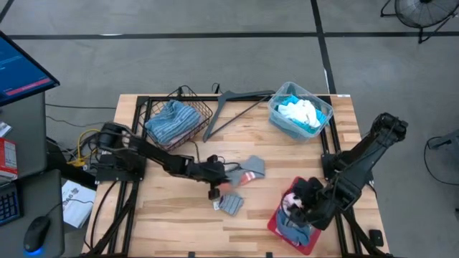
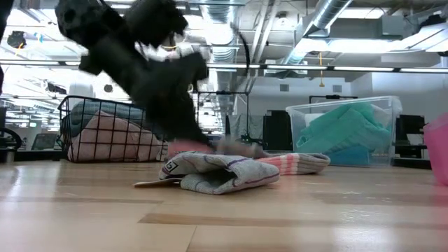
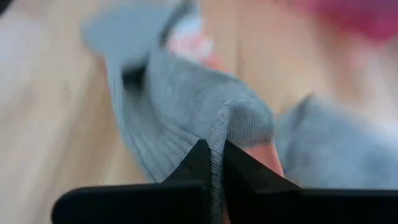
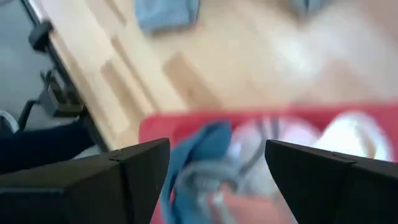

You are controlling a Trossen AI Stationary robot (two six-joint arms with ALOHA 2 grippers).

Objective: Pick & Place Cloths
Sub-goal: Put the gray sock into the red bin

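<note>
Left gripper point(image 1: 228, 175) at table centre, fingers pinched on grey sock point(image 1: 252, 168) trailing toward 2 o'clock; second grey sock point(image 1: 231, 204) at 6 o'clock. Right gripper point(image 1: 295, 209) spread wide, empty, over cloths in red tray point(image 1: 275, 224)

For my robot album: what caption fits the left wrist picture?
Left gripper pinches a grey sock above the table.

A crumpled grey sock with purple stripes point(image 2: 220, 173) is seen lying on the pale wooden table point(image 2: 224, 217), with a pink striped sock point(image 2: 297, 162) just behind it. A blurred dark arm point(image 2: 150, 66) is lowered from above. Behind are seen a black wire basket point(image 2: 105, 129) holding pink cloth and a clear plastic bin point(image 2: 346, 133) of turquoise cloth.
</note>
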